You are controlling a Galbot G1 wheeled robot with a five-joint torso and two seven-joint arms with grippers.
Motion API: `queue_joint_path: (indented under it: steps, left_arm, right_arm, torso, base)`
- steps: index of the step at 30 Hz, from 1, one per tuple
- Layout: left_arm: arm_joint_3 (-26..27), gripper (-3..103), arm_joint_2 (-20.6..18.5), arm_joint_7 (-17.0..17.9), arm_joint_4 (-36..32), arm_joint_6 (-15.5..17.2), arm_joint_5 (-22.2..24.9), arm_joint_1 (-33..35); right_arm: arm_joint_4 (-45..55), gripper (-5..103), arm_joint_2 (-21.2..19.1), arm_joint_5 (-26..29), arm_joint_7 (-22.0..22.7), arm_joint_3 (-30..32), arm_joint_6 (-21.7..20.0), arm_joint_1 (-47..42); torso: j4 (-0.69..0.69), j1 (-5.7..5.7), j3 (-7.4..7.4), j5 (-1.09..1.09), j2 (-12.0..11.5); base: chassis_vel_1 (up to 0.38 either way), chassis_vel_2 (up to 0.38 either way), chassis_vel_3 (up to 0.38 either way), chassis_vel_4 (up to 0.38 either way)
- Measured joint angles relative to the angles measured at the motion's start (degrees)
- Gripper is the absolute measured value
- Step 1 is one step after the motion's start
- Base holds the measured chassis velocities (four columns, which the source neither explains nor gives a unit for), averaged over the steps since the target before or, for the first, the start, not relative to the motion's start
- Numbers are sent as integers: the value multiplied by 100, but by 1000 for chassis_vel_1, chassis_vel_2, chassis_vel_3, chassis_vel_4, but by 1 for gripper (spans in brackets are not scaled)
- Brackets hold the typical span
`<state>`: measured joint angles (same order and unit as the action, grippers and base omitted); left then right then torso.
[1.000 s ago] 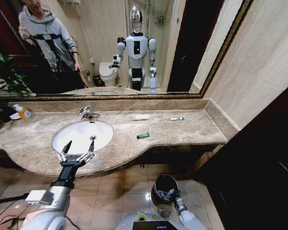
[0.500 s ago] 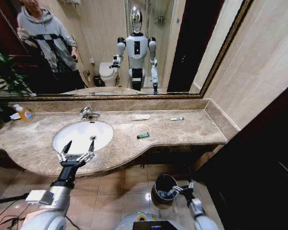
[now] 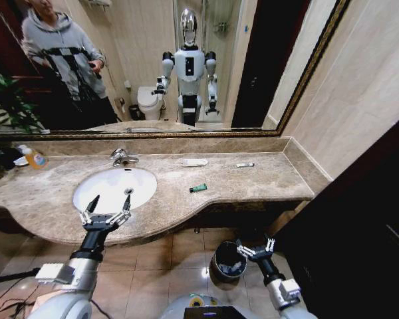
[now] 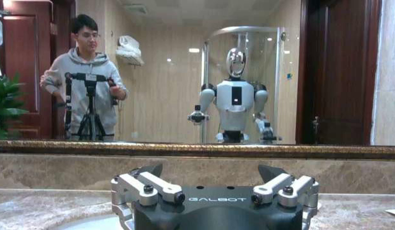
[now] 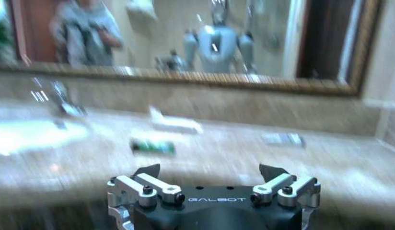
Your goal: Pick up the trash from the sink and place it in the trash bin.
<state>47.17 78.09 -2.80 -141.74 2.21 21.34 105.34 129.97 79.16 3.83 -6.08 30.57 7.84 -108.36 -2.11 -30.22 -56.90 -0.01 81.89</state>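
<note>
Now my right gripper [image 3: 254, 248] is spread wide, empty, well above the trash bin [image 3: 227, 259] on the floor. Left gripper [image 3: 106, 211] gapes empty over the sink [image 3: 114, 188] front rim. Green stick [image 3: 198, 188], white tube [image 3: 195, 162] lie mid-countertop [image 3: 266, 178].

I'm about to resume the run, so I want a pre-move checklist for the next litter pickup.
1. Right end effector open and empty: ok.
2. Right end effector clear of the trash bin: ok, high above its rim.
3. Left end effector open and empty, at the sink's front edge: ok.
4. Litter on the countertop: green stick, white tube, small packet: ok.
5. Litter inside the basin: none seen.
</note>
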Motion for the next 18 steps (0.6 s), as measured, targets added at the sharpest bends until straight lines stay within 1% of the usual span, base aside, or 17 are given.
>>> queue_joint_path:
  steps: [1, 3, 4, 6, 7, 9, 10, 11, 13, 14, 15, 17, 18]
  left_arm:
    - [0, 100, 0, 0, 0, 0, 0, 0]
    - [0, 100, 0, 0, 0, 0, 0, 1]
    - [0, 100, 0, 0, 0, 0, 0, 1]
    - [0, 100, 1, 0, 0, 0, 0, 0]
    - [0, 100, 1, 0, 0, 0, 0, 0]
    - [0, 100, 0, -1, 0, 0, 0, 0]
    - [0, 100, 0, -1, 0, 0, 0, 0]
    - [0, 100, 0, 0, 0, 0, 0, 0]
    - [0, 100, 0, 0, 0, 0, 0, 0]
    - [0, 100, 0, 0, 0, 0, 0, 0]
    - [0, 100, 0, 0, 0, 0, 0, 0]
    - [0, 100, 0, -1, 0, 0, 0, 0]
    - [0, 100, 0, -1, 0, 0, 0, 0]
  right_arm:
    - [0, 100, 0, 0, 0, 0, 0, 0]
    - [160, 100, -79, 26, -110, -166, -78, 270]
    - [199, 100, -187, 32, -132, -247, -189, 530]
    - [232, 100, -465, 180, -213, -360, -563, 984]
    - [232, 100, -465, 180, -213, -360, -563, 984]
    - [151, 100, -925, 521, -310, -569, -860, 1476]
    - [151, 100, -925, 521, -310, -569, -860, 1476]
    - [96, 100, -1028, 593, -351, -607, -892, 1572]
    - [-290, 100, -1435, 837, -469, -744, -977, 2104]
    - [-290, 100, -1435, 837, -469, -744, -977, 2104]
    - [-419, 100, -1552, 920, -469, -808, -1013, 2277]
    - [-820, 100, -1925, 1285, -469, -1132, -1188, 2907]
    - [-820, 100, -1925, 1285, -469, -1132, -1188, 2907]
  torso:
    - [0, 0, 0, 0, 0]
    - [1, 0, 0, 0, 0]
    - [0, 0, 0, 1, 0]
    - [-1, -1, 0, 2, 0]
    - [-1, -1, 0, 2, 0]
    - [-1, -1, -1, 2, 0]
    - [-1, -1, -1, 2, 0]
    - [-1, -1, -1, 1, -1]
    - [-1, -1, -1, 3, 0]
    - [-1, -1, -1, 3, 0]
    - [-1, -1, -1, 3, 0]
    - [0, -1, -1, 2, -1]
    - [0, -1, -1, 2, -1]
  base:
    - [0, 0, 0, 0]
    - [0, 0, 0, 0]
    - [0, 0, 0, 0]
    - [0, 0, 0, 0]
    - [0, 0, 0, 0]
    - [0, 0, 0, 0]
    - [0, 0, 0, 0]
    - [0, 0, 0, 0]
    - [0, 0, 0, 0]
    - [0, 0, 0, 0]
    - [0, 0, 0, 0]
    - [0, 0, 0, 0]
    - [0, 0, 0, 0]
